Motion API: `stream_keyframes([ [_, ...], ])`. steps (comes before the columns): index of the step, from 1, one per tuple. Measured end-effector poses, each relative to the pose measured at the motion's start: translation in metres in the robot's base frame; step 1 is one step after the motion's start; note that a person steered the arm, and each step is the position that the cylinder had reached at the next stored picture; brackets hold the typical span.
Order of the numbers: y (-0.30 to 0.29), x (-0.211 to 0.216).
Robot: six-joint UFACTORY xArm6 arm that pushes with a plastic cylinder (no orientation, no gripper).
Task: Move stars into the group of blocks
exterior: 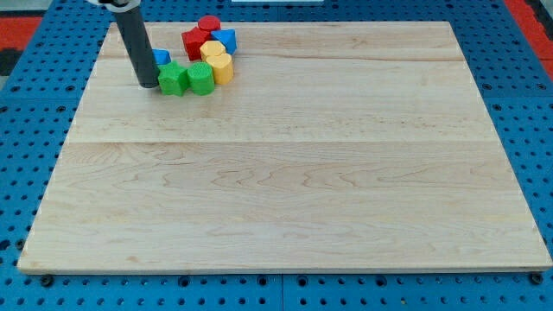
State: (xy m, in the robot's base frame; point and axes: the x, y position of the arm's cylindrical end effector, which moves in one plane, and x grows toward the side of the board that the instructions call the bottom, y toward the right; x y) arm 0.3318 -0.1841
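One green star (173,79) sits touching my tip (149,85), on its right.
My rod tool holds nothing; the block group (207,52) lies right and slightly farther on the table (302,173).

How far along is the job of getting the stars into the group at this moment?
Nearly done, it seems. Done: the red star sits packed with the red cylinder, blue block and yellow blocks. In hand: my tip is at the green star, on its left, which already touches the green block. Left: a blue block partly hidden behind the rod, shape unclear.
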Motion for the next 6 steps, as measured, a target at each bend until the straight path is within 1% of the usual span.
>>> stream_keyframes([
  [1, 0.0, 0.002],
  [2, 0.005, 0.027],
  [4, 0.022, -0.023],
  [5, 0.033, 0.028],
  [6, 0.128, 0.038],
])
